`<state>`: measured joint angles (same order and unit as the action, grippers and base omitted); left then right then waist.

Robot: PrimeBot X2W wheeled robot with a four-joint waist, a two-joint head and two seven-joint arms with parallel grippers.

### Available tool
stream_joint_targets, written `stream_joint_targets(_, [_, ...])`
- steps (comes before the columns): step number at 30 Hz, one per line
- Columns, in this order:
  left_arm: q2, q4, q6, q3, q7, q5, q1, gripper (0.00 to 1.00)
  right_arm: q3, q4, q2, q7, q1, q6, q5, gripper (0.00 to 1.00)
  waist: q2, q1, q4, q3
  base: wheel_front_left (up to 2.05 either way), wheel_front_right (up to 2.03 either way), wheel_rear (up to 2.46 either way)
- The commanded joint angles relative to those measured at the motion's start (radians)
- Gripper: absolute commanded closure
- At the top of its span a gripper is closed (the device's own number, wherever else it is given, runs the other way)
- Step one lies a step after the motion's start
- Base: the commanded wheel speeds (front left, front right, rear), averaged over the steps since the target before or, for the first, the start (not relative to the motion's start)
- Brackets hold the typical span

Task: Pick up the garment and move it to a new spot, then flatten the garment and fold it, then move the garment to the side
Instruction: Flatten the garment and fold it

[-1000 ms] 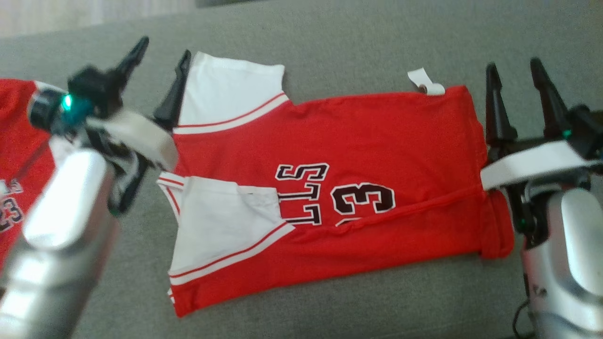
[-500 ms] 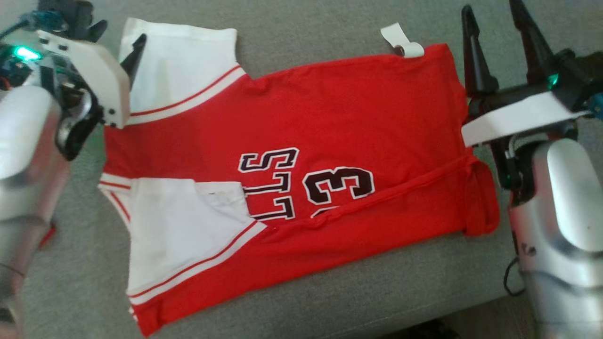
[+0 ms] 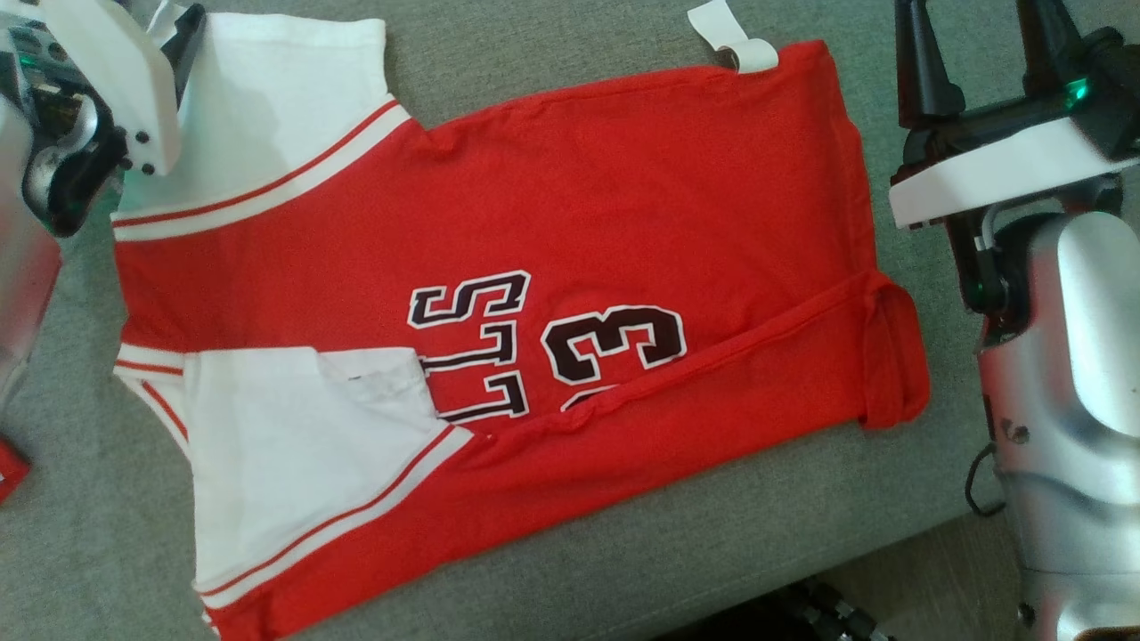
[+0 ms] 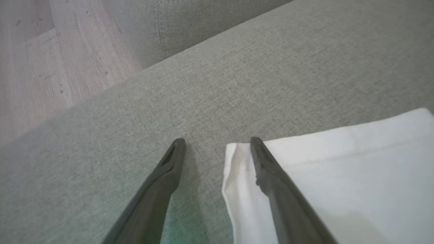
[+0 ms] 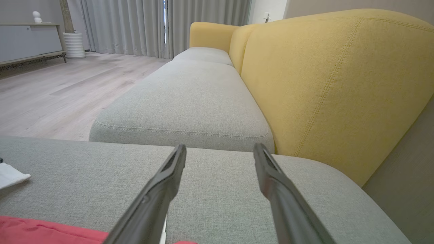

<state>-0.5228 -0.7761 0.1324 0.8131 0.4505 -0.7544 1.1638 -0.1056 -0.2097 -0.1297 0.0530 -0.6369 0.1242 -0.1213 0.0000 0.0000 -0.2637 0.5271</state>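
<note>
The left end effector (image 4: 217,140) stands open and empty. One finger is above the corner of the white sleeve (image 4: 339,162) and the other is above the grey fabric sofa cushion (image 4: 237,67); whether it touches, I cannot tell. The right end effector (image 5: 220,145) is open too, just beside the hem end. The red and white sports jersey (image 3: 623,223) lies flat on the cushion, its near edge folded over. It looks light, soft and limp, so pinching all layers at the corners seems best.
</note>
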Motion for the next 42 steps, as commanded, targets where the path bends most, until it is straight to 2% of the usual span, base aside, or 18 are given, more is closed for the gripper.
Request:
stream_joint_targets(1, [-0.041, 0.008, -0.002, -0.007, 0.02, -0.014, 0.015, 0.0, -0.011, 0.028, 0.001, 0.007, -0.016, 0.007, 0.005, 0.0, 0.0, 0.0, 0.0, -0.001, 0.0, 0.0, 0.0])
stream_joint_targets(5, [-0.046, 0.041, -0.002, 0.041, 0.062, -0.08, 0.006, 0.0, -0.002, 0.018, -0.001, 0.004, -0.018, 0.007, 0.01, 0.0, 0.0, 0.0, 0.002, -0.007, 0.0, 0.0, 0.0])
stream_joint_targets(6, [-0.049, 0.052, -0.002, 0.055, 0.073, -0.097, 0.001, 0.16, 0.001, 0.015, -0.002, 0.003, -0.019, 0.007, 0.01, 0.0, 0.0, 0.0, 0.004, -0.01, 0.0, 0.0, 0.0])
stream_joint_targets(7, [-0.052, 0.066, -0.002, 0.069, 0.083, -0.115, -0.004, 0.72, 0.004, 0.012, -0.003, 0.002, -0.019, 0.007, 0.012, 0.0, 0.0, 0.0, 0.006, -0.014, 0.0, 0.0, 0.0])
stream_joint_targets(8, [-0.057, 0.079, -0.002, 0.081, 0.089, -0.132, -0.008, 1.0, 0.007, 0.009, -0.005, 0.001, -0.02, 0.007, 0.013, 0.0, 0.0, 0.0, 0.009, -0.018, 0.0, 0.0, 0.0])
stream_joint_targets(13, [-0.065, 0.113, -0.002, 0.103, 0.04, -0.185, -0.012, 1.0, 0.017, -0.011, -0.015, -0.015, -0.021, 0.007, 0.014, 0.0, 0.0, 0.0, 0.029, -0.044, 0.0, 0.0, 0.0])
stream_joint_targets(18, [-0.039, 0.108, -0.002, 0.09, -0.101, -0.188, -0.013, 1.0, 0.007, -0.051, -0.055, -0.057, -0.024, 0.007, 0.002, 0.0, 0.0, 0.0, 0.067, -0.086, 0.0, 0.0, 0.0])
stream_joint_targets(22, [0.006, 0.111, -0.006, 0.077, -0.215, -0.177, -0.026, 1.0, -0.028, -0.106, -0.121, -0.116, -0.026, 0.007, -0.019, 0.0, 0.0, 0.0, 0.119, -0.122, 0.0, 0.0, 0.0])
stream_joint_targets(27, [0.041, 0.166, -0.015, 0.09, -0.302, -0.151, -0.057, 1.0, -0.081, -0.182, -0.213, -0.183, -0.026, 0.007, -0.073, 0.0, 0.0, 0.0, 0.189, -0.156, 0.0, 0.0, 0.0])
stream_joint_targets(35, [0.035, 0.339, -0.049, 0.117, -0.327, -0.129, -0.124, 1.0, -0.151, -0.329, -0.314, -0.279, -0.04, 0.007, -0.164, 0.0, 0.0, 0.0, 0.257, -0.171, 0.0, 0.0, 0.0])
stream_joint_targets(42, [0.011, 0.466, -0.086, 0.133, -0.307, -0.117, -0.153, 1.0, -0.216, -0.426, -0.341, -0.353, -0.059, 0.007, -0.23, 0.0, 0.0, 0.0, 0.278, -0.168, 0.0, 0.0, 0.0])
